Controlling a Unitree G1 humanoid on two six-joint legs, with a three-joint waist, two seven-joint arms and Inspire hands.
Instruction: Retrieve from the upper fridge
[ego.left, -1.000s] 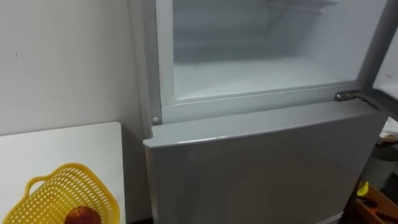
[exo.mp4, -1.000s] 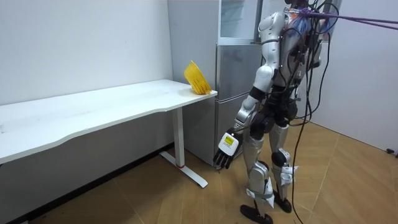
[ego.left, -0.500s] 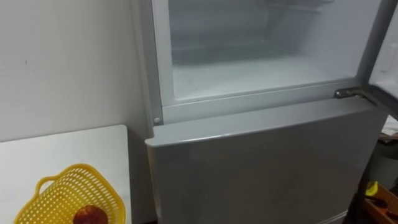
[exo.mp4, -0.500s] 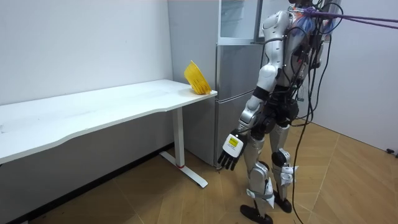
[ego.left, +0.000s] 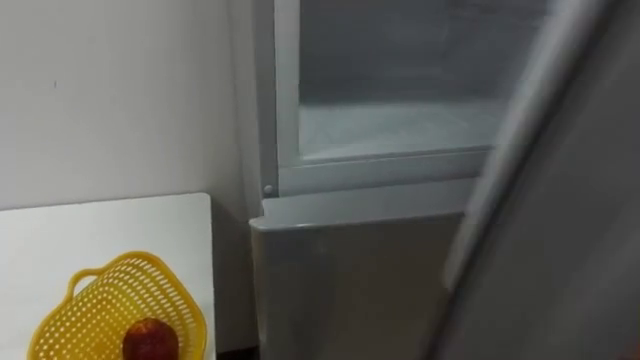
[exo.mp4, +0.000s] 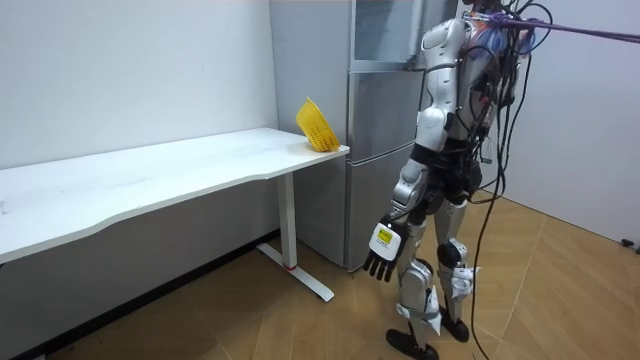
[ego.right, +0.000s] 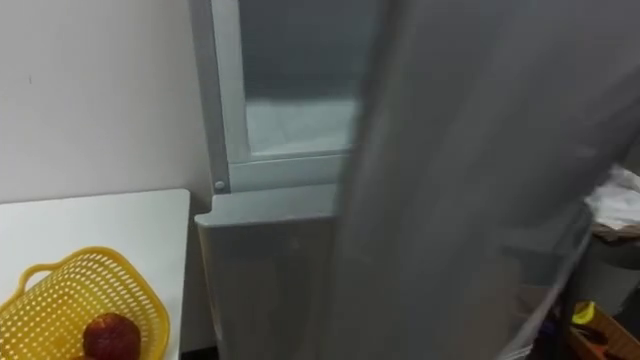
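Observation:
The upper fridge compartment (ego.left: 390, 120) stands in front of me, its pale inside shelf bare. Its grey door (ego.left: 560, 200) crosses the right side of both eye views and covers much of the opening (ego.right: 290, 110). Below is the shut lower fridge door (ego.left: 340, 270). A red apple (ego.left: 150, 340) lies in a yellow basket (ego.left: 115, 305) on the white table (ego.left: 100, 230) to my left. In the room view I stand upright facing the fridge (exo.mp4: 375, 150), and my left hand (exo.mp4: 383, 250) hangs open by my thigh, holding nothing.
The long white table (exo.mp4: 170, 170) runs along the wall on the room view's left, with the yellow basket (exo.mp4: 317, 125) at its fridge end. Wooden floor lies behind me. A white wall meets the fridge's left side.
The upper fridge door has swung in from the right and now covers much of the compartment. My left hand has drifted toward the room view's right. The eye views have shifted slightly.

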